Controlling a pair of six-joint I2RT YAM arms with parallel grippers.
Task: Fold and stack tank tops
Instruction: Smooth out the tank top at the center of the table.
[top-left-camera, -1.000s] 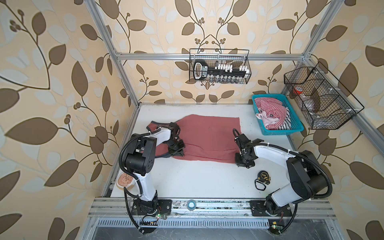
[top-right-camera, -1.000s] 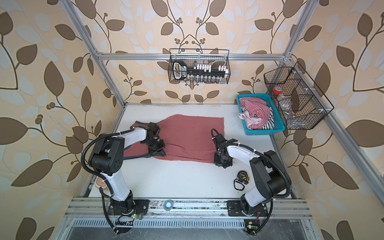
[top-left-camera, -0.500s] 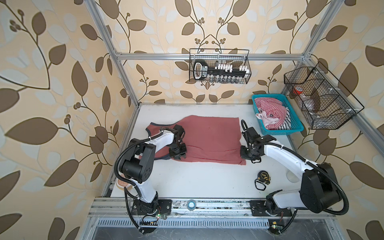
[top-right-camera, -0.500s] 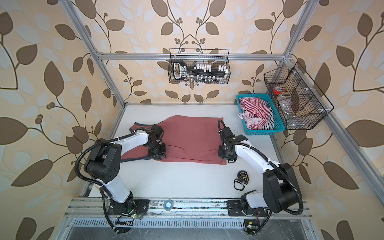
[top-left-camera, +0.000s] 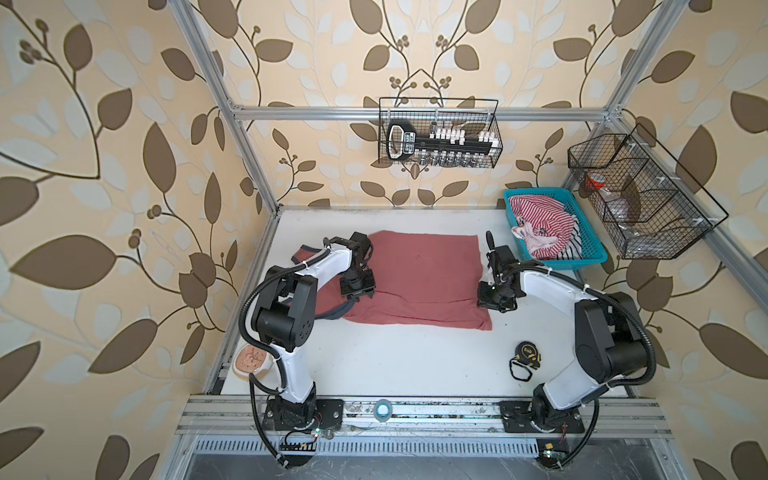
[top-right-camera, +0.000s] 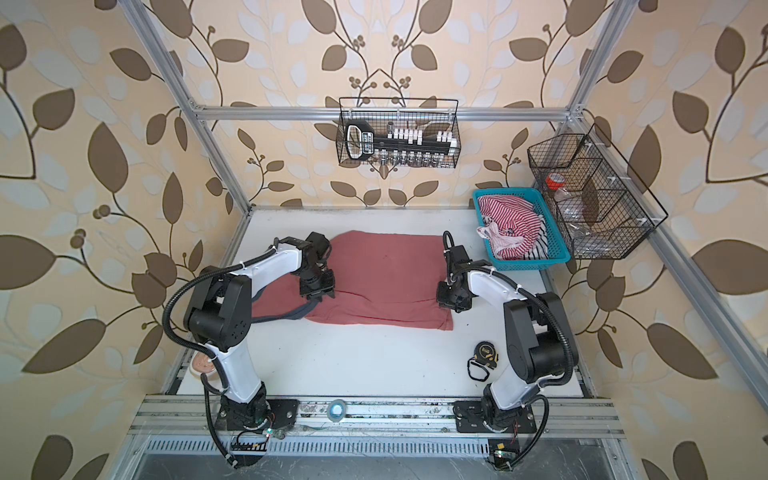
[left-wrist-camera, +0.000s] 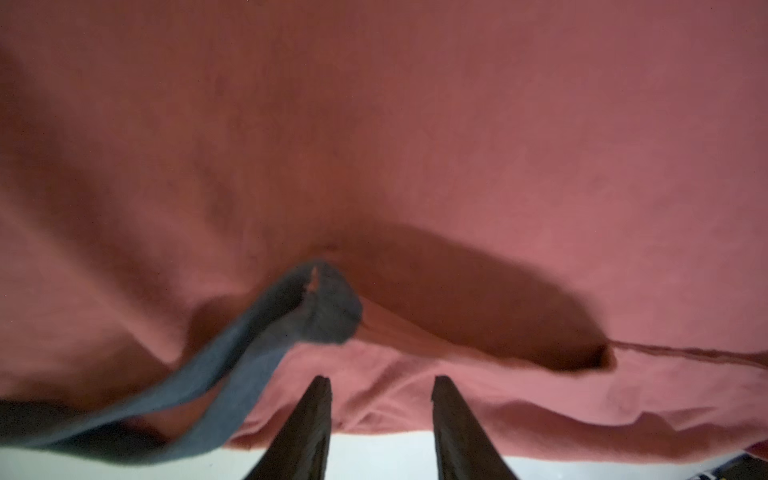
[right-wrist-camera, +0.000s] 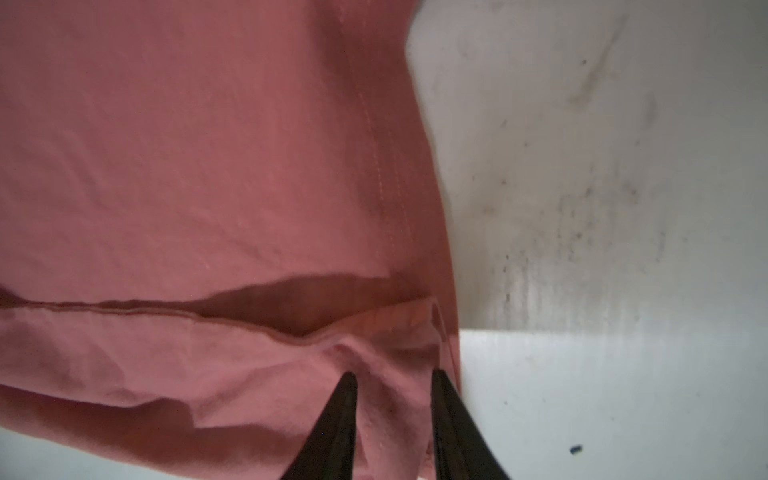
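Dusty red tank top (top-left-camera: 419, 278), soft knit rectangle flat on white worktop (top-left-camera: 395, 365), blue-grey trim (left-wrist-camera: 266, 345) looping out, left gripper (left-wrist-camera: 380, 386) released above it, right gripper (right-wrist-camera: 392, 380) astride puckered hem (right-wrist-camera: 415, 320), grip unclear, striped tank top (top-left-camera: 540, 222) crumpled in blue basket (top-left-camera: 582, 261)

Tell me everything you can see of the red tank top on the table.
The red tank top is soft dusty-red cloth with dark blue-grey trim at an armhole. It lies spread flat on the white table, its near edge folded over onto the body. No chest graphic shows. The left gripper stands open over the fold by the trim. The right gripper is at the hem corner, and whether it pinches cloth I cannot tell.
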